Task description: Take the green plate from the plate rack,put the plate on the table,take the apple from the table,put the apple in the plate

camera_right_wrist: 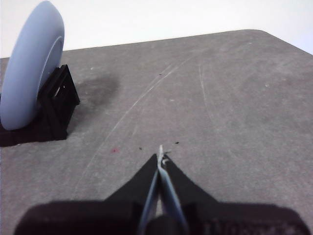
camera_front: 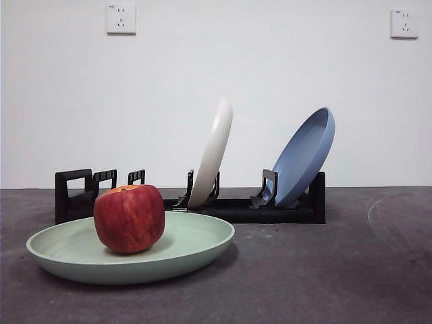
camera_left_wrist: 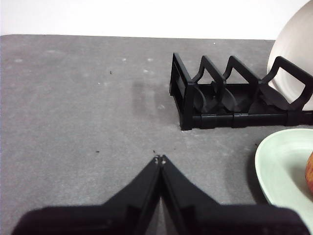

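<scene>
We see the green plate (camera_front: 196, 246) lying flat on the table (camera_front: 324, 270), in front of the plate rack (camera_front: 236, 209) and toward its handle end. The apple (camera_front: 129, 218) sits upright inside the plate, at about the plate's centre in the front view, its yellowish patch around the stem facing up. The plate's far rim lies just before the rack; we cannot tell whether they touch.

Behind, the rack runs across the table. Its squared loop handle (camera_front: 73, 192) stands at the nine o'clock end, and the slots next to it hold nothing. A cream-white plate (camera_front: 213, 152) stands on edge near the rack's middle, leaning toward one o'clock. A blue plate (camera_front: 305, 156) leans more steeply in the slot at the three o'clock end. Two wall sockets (camera_front: 121, 18) sit high on the white wall.

Our left gripper (camera_left_wrist: 159, 158) is clenched on nothing, its tips meeting above bare table, near the rack's handle end and apart from the green plate's rim. Our right gripper (camera_right_wrist: 160, 157) is likewise closed and empty, hovering over scuffed table well apart from the blue plate's end of the rack. Neither arm shows in the front view.
</scene>
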